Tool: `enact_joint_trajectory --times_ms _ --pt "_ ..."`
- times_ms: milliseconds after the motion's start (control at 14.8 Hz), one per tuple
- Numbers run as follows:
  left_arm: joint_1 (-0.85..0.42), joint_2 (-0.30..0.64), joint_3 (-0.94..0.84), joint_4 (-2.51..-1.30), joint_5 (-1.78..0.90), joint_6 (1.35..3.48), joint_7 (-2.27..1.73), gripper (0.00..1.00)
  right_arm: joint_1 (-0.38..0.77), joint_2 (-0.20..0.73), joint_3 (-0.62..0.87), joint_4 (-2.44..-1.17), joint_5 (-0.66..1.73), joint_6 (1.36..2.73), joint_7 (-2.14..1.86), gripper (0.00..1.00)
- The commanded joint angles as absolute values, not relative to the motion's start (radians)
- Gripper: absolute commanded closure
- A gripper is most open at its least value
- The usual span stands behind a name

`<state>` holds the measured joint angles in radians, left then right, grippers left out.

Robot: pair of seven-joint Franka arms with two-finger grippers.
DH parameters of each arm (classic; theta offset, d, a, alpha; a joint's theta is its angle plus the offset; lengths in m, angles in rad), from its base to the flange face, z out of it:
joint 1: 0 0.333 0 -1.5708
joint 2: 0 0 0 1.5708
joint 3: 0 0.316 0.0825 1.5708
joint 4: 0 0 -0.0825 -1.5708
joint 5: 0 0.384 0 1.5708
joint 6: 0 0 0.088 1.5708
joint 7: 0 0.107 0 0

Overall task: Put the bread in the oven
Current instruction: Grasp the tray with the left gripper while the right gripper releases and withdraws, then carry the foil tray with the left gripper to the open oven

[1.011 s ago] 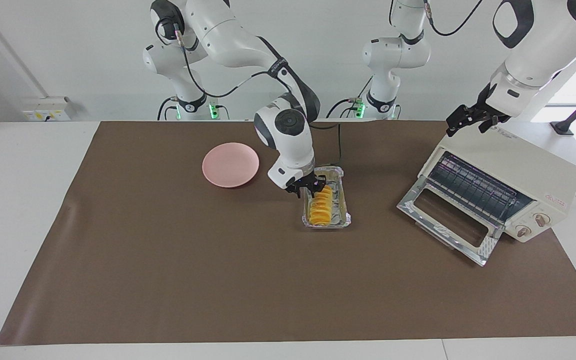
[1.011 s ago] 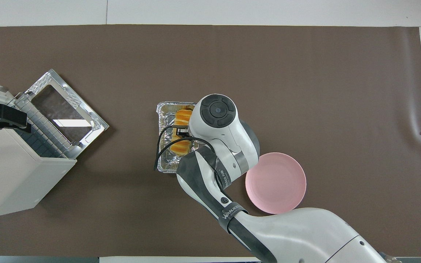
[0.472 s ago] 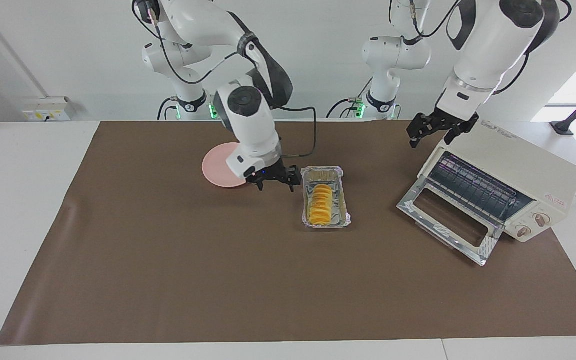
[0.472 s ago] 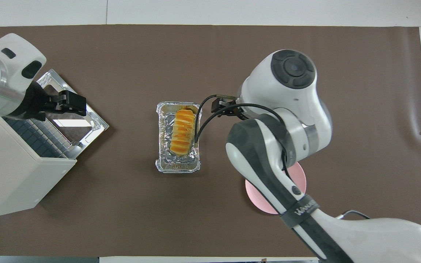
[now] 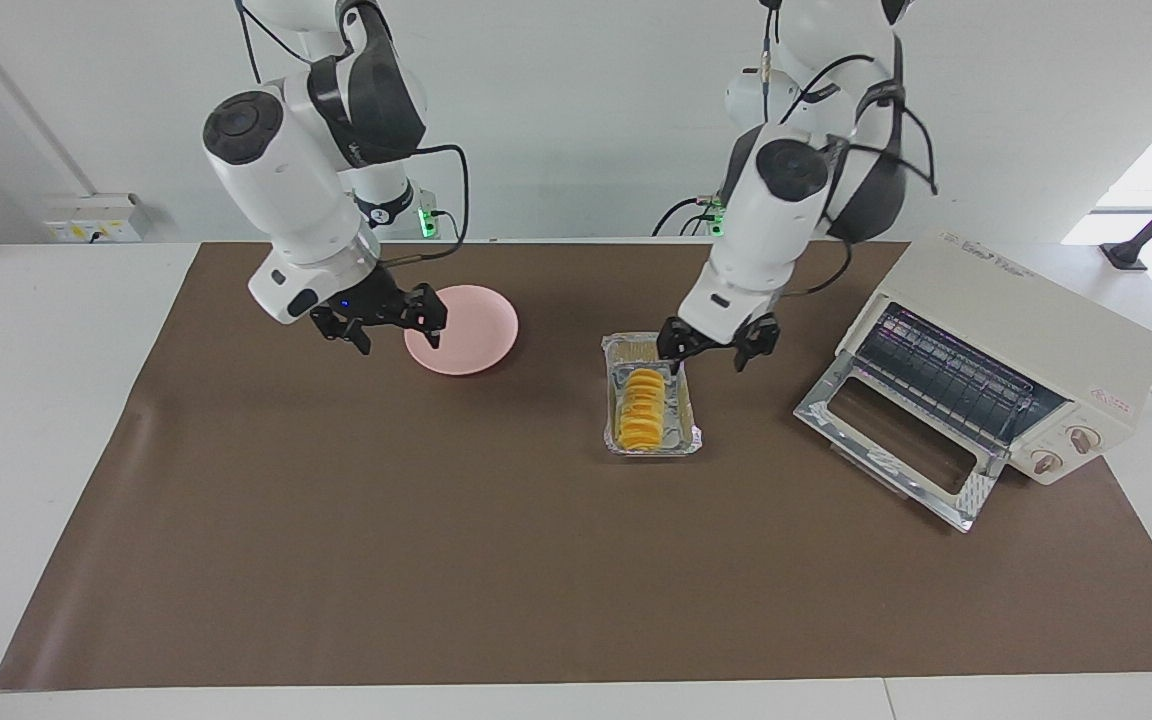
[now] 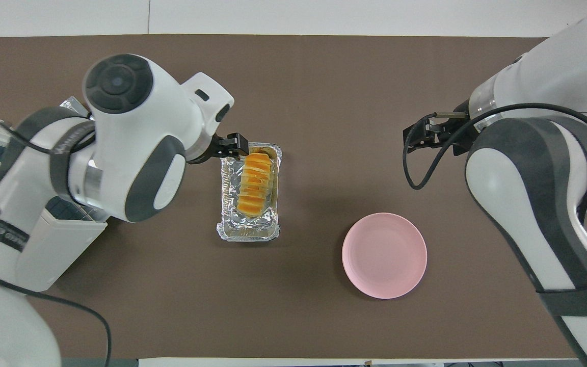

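Covering the white table [image 5: 36, 420], a brown mat [image 5: 496, 560]; both grippers' fingers wide, empty.

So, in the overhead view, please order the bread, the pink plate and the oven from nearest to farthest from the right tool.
From the right tool:
1. Pink plate, closer to the robots.
2. Bread, in the foil tray mid-table.
3. Oven, at the left arm's end.

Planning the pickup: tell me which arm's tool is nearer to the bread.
Left. The left tool is open over the foil tray, at the end of the bread farther from the robots. The right tool is open and up beside the pink plate, toward the right arm's end.
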<state>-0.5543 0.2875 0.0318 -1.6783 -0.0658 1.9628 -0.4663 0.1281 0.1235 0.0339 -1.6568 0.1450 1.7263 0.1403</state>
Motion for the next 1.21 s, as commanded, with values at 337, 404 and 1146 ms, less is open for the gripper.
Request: enact_joint_trajectory --times_ms 337,404,1146 --pt "-0.712 0.426 0.057 -1.729 -0.066 2.117 -0.560 0.00 0.006 0.014 0.048 -1.697 0.038 1.579 -0.087 0.00" --pt "-0.724 0.425 0.055 -1.733 -0.066 2.112 -0.584 0.00 0.008 0.005 0.048 -1.703 0.023 1.559 -0.086 0.00" --pt "-0.766 0.422 0.061 -1.764 -0.043 2.094 -0.721 1.00 -0.048 -0.054 0.054 -1.759 -0.015 1.628 -0.104 0.00"
